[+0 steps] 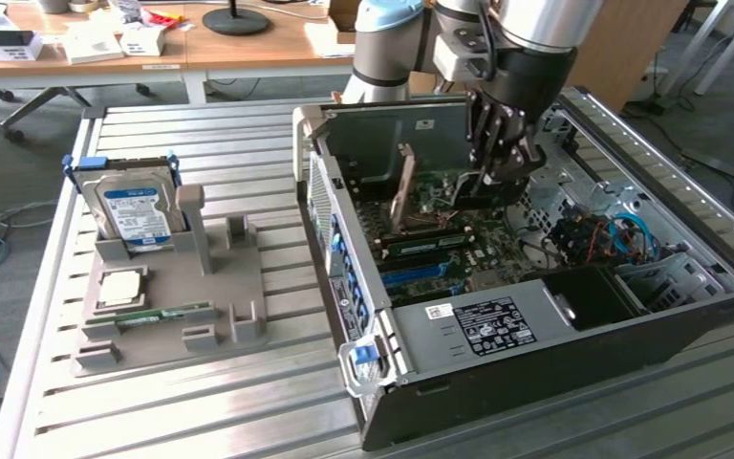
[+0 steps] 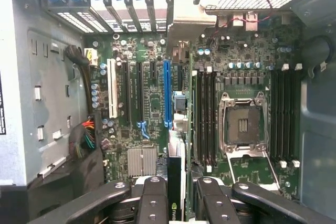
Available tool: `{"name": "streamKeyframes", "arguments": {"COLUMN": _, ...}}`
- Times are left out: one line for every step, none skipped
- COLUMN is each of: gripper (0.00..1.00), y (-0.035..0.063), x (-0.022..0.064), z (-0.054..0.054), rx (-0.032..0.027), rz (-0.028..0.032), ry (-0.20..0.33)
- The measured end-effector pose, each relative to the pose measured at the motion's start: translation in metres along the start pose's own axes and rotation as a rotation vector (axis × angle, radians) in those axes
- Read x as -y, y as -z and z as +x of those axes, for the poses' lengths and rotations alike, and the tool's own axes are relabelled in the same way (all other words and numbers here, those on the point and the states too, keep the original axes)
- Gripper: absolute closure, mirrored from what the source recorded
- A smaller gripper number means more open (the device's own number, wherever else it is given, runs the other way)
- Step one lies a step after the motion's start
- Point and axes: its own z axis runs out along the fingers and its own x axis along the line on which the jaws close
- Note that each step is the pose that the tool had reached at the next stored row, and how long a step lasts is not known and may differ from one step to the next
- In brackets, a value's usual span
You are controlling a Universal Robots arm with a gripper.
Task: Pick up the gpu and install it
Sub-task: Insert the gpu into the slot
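gpu clamped in gripper, inside the case

gripper fingers were closed down to card thickness, with the gpu edge-on between them. the arm reached down into the open pc case, toward its far side, over the motherboard. the card sat roughly in line with the long blue slot, just beside the memory slots. couldn't tell if it touched the slot. on the exterior view's left, a grey holder stood on the table, well apart from the case. it held the hard drive upright and the memory stick on its long edge.
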Motion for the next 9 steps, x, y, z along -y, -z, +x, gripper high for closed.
{"name": "streamKeyframes", "arguments": {"gripper": 0.74, "y": -0.0011, "x": -0.0004, "z": 0.0001, "rx": -0.0001, "rz": 0.0, "ry": 0.0}}
{"name": "streamKeyframes", "arguments": {"gripper": 0.74, "y": -0.0022, "x": -0.0005, "z": 0.0002, "rx": -0.0001, "rz": 0.0, "ry": 0.0}}
{"name": "streamKeyframes", "arguments": {"gripper": 0.74, "y": -0.0034, "x": -0.0005, "z": 0.0002, "rx": 0.0, "rz": 0.0, "ry": 0.0}}
{"name": "streamKeyframes", "arguments": {"gripper": 0.74, "y": -0.0044, "x": -0.0005, "z": 0.0002, "rx": -0.0001, "rz": 0.0001, "ry": 0.0}}
{"name": "streamKeyframes", "arguments": {"gripper": 0.74, "y": -0.0055, "x": -0.0006, "z": 0.0002, "rx": 0.0, "rz": 0.0, "ry": 0.0}}
{"name": "streamKeyframes", "arguments": {"gripper": 0.74, "y": -0.0066, "x": -0.0006, "z": 0.0002, "rx": -0.0001, "rz": 0.0, "ry": 0.0}}
{"name": "streamKeyframes", "arguments": {"gripper": 0.74, "y": -0.0076, "x": -0.0006, "z": 0.0002, "rx": 0.0, "rz": 0.0, "ry": 0.0}}
{"name": "streamKeyframes", "arguments": {"gripper": 0.74, "y": -0.008, "x": -0.0006, "z": 0.0002, "rx": -0.0002, "rz": 0.0, "ry": 0.0}}
{"name": "streamKeyframes", "arguments": {"gripper": 0.74, "y": -0.008, "x": -0.0006, "z": 0.0002, "rx": -0.0003, "rz": -0.0001, "ry": 0.0}}
